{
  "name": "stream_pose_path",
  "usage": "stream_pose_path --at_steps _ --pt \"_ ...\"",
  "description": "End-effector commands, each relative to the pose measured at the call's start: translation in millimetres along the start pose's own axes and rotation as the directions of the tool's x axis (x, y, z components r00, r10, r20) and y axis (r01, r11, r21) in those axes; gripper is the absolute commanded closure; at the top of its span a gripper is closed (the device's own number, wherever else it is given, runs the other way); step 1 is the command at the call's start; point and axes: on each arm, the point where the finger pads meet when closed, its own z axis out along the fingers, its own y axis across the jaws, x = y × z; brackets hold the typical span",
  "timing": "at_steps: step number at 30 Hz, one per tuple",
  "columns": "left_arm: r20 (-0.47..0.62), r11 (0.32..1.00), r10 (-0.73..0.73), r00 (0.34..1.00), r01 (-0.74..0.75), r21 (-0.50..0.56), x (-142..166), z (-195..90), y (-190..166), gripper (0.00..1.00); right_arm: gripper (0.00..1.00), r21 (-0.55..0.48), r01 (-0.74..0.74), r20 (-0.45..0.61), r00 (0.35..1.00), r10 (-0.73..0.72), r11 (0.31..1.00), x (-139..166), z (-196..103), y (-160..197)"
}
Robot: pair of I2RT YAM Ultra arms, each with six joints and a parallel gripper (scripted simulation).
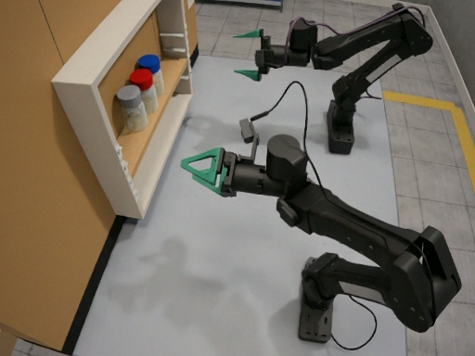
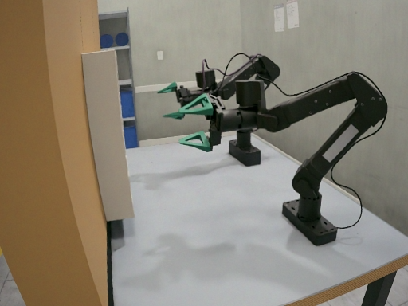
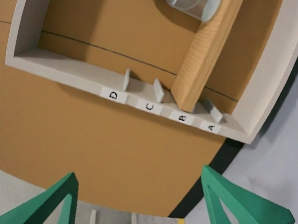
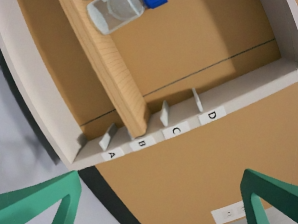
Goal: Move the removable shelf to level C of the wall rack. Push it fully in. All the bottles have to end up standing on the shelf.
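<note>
White wall rack [image 1: 111, 46] [image 2: 105, 135] [image 3: 75, 75] [image 4: 250, 92]: front open; side walls and top board bound the entry.
Light wooden shelf board [image 1: 134, 149] [image 3: 205, 55] [image 4: 110, 70], level B: bare at both ends; middle obstructed by grey-capped [image 1: 133, 108], red-capped [image 1: 145, 90] and blue-capped [image 1: 152, 74] [image 4: 120, 15] clear bottles.
Pale side tabs at C [image 3: 158, 90] [image 4: 164, 113] and D [image 3: 126, 80] [image 4: 198, 100]: projecting inward above board ends.
Approach: open air between rack and both grippers.
</note>
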Motion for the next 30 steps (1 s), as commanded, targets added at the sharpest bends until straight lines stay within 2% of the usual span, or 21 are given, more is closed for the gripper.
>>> stream_pose_path --at_steps 1,30 --pt "0.000 0.999 0.032 0.999 -0.032 -0.025 -4 -2 -1 0.00 0.00 0.070 0.041 0.029 0.999 -0.044 0.997 -9 -5 -14" --pt "-0.006 0.958 0.286 0.958 -0.286 -0.027 -16 -18 -40 0.00 0.00 0.083 0.294 0.006 0.955 -0.296 0.952 2 -11 19"
